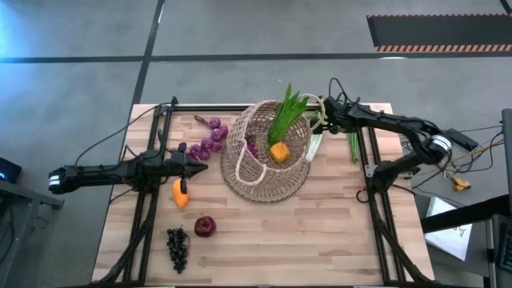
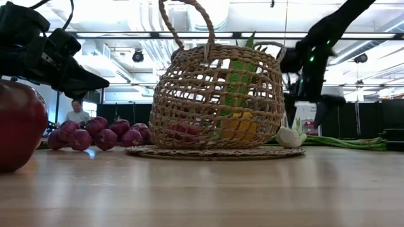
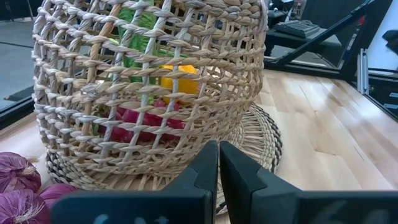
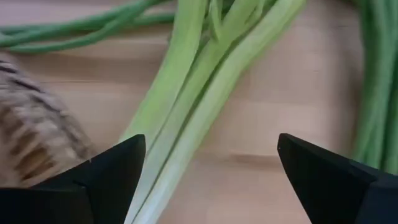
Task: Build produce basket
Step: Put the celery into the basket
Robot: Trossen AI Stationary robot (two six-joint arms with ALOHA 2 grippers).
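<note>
The wicker basket [image 1: 268,152] stands at the table's middle and holds a green leafy bunch [image 1: 286,118], an orange fruit [image 1: 278,152] and something purple-red [image 3: 140,121]. My left gripper [image 1: 200,166] is shut and empty just left of the basket [image 3: 149,81]. My right gripper [image 1: 324,120] is open above a pale green leek [image 4: 186,118], one finger on either side of its stalk and not touching it. The leek [image 1: 315,142] lies on the table against the basket's right side. Red onions [image 1: 210,140], an orange fruit [image 1: 181,194], a red apple [image 1: 205,226] and dark grapes [image 1: 177,246] lie on the table.
Thin green scallions [image 1: 353,144] lie right of the leek, near the right arm's frame rail [image 1: 370,152]. The red apple [image 2: 19,123] fills the low view's near left. A person [image 2: 77,113] shows in the room behind. There is bare wood along the table's near right.
</note>
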